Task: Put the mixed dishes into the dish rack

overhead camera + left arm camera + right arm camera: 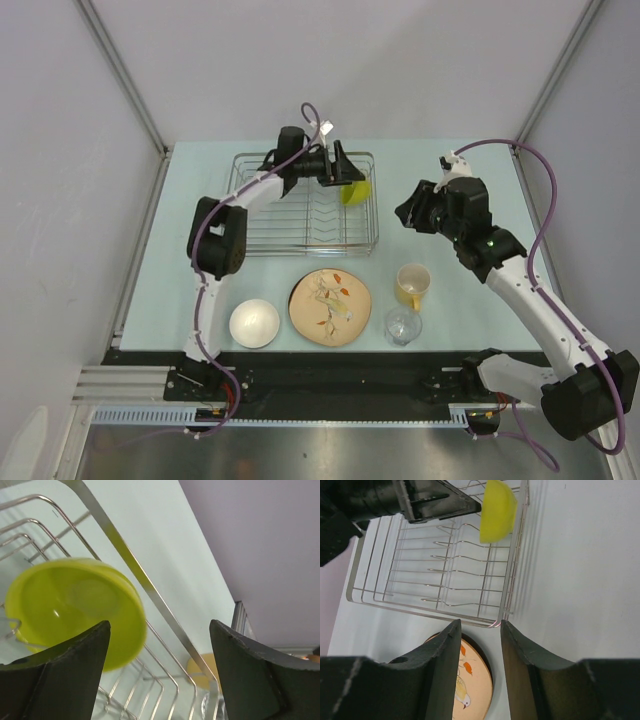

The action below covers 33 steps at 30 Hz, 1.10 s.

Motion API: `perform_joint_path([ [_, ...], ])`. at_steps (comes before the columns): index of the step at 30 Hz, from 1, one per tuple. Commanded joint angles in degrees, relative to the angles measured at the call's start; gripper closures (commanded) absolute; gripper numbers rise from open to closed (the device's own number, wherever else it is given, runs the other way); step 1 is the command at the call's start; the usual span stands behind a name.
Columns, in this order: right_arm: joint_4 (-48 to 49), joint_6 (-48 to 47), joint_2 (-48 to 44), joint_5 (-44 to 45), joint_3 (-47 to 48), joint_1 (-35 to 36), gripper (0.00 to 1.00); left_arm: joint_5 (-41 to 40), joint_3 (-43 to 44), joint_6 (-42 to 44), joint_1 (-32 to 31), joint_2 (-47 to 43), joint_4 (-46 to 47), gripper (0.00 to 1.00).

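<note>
lime-green bowl (355, 190) stands on edge in the dish rack's (250, 240) far right corner. left end effector (338, 164) is spread wide beside it, holding nothing; right end effector (479, 645) hangs partly parted, empty, over the desk (450, 330).

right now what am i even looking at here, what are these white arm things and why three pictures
These are two robot arms bolted at the near edge of a pale table, loading dishes into a wire dish rack. The wide picture comes from a fixed camera above and behind the arms. The other two come from small cameras on each wrist; the dark shapes at their bottom edges are each arm's own jaws.

The left gripper reaches over the rack with its jaws spread and nothing between them. A lime-green bowl stands on edge in the rack's far right corner, just beyond them.

The right gripper hangs over the table, part open and empty.

Waiting in front of the rack: a white bowl, a leaf-patterned plate, a yellow mug and a clear glass.
</note>
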Motion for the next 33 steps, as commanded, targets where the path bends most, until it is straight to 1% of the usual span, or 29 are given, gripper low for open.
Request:
perform_joint_path([
  [1, 1.1, 0.5, -1.5, 1.2, -0.1, 0.5, 0.57, -0.3, 0.1, 14.2, 0.3, -14.1, -10.4, 0.14],
  [2, 0.9, 0.3, -1.8, 1.4, -0.1, 0.6, 0.57, -1.0, 0.0, 16.3, 0.3, -15.7, -12.3, 0.14],
  [3, 0.8, 0.1, -2.0, 1.5, -0.1, 0.5, 0.57, -2.3, -0.1, 18.6, 0.4, -18.7, -17.1, 0.14],
  [4, 0.5, -0.1, -2.2, 1.9, -0.1, 0.5, 0.57, -3.6, -1.1, 23.6, 0.3, -20.7, -19.4, 0.14],
  [5, 0.3, -0.3, -2.4, 1.9, -0.1, 0.4, 0.57, -5.0, -1.8, 26.2, 0.3, -22.6, -21.7, 0.14],
  [6, 0.0, -0.6, -2.8, 1.9, -0.1, 0.3, 0.57, -6.7, -2.5, 28.9, 0.4, -24.4, -26.7, 0.14],
  [7, -0.3, -0.8, -2.9, 1.9, -0.1, 0.2, 0.57, -8.0, -3.9, 35.7, 0.3, -28.5, -30.0, 0.16],
  [8, -0.6, -0.9, -3.0, 1.9, 0.0, 0.2, 0.56, -9.7, -4.4, 39.9, -0.1, -30.3, -33.8, 0.18],
  [9, -1.0, -0.9, -3.3, 1.9, -0.1, -0.2, 0.57, -12.2, -5.4, 43.5, -0.4, -32.5, -41.0, 0.21],
  [10, -1.4, -0.8, -3.4, 1.9, -0.1, -0.5, 0.56, -17.4, -8.9, 49.4, -0.8, -37.0, -44.0, 0.22],
  [12, -1.8, -0.8, -3.6, 1.9, -0.2, -0.8, 0.56, -22.6, -14.2, 54.6, -1.7, -42.6, -50.0, 0.23],
  [13, -2.3, -0.8, -3.8, 1.9, -0.2, -1.0, 0.56, -28.1, -19.8, 60.2, -2.2, -45.2, -51.7, 0.23],
  [14, -2.5, -0.8, -4.0, 1.9, -0.2, -1.1, 0.57, -30.8, -22.2, 63.5, -3.3, -50.5, -53.6, 0.22],
  [15, -2.8, -0.8, -4.0, 2.7, -0.1, -1.1, 0.57, -33.9, -24.4, 66.5, -4.2, -52.5, -57.6, 0.23],
  [16, -3.2, -0.7, -4.1, 3.2, -0.1, -1.3, 0.56, -41.1, -28.4, 71.6, -6.1, -55.0, -59.0, 0.22],
  [17, -3.3, -0.7, -4.2, 3.3, -0.1, -1.5, 0.56, -43.5, -30.3, 73.8, -7.0, -58.6, -60.6, 0.22],
  [19, -3.9, -0.1, -4.4, 3.1, -0.1, -1.4, 0.56, -46.5, -34.5, 76.8, -9.6, -61.8, -64.9, 0.21],
  [21, -4.0, 0.2, -4.6, 3.2, -0.2, -1.3, 0.56, -46.0, -36.1, 76.6, -11.7, -64.4, -69.0, 0.21],
  [22, -4.1, 0.3, -4.8, 3.3, -0.2, -1.3, 0.57, -45.3, -37.5, 74.9, -13.9, -64.8, -69.9, 0.21],
  [24, -4.3, 0.6, -5.6, 3.7, -0.1, -1.3, 0.57, -43.4, -38.8, 72.9, -16.2, -65.5, -71.6, 0.21],
  [28, -4.9, 0.3, -7.7, 4.2, -0.1, -1.3, 0.56, -41.0, -42.4, 67.2, -20.1, -66.3, -72.6, 0.22],
  [33, -5.8, 0.3, -8.2, 4.2, -0.1, -1.6, 0.56, -40.2, -46.0, 63.1, -23.0, -67.6, -72.6, 0.22],
])
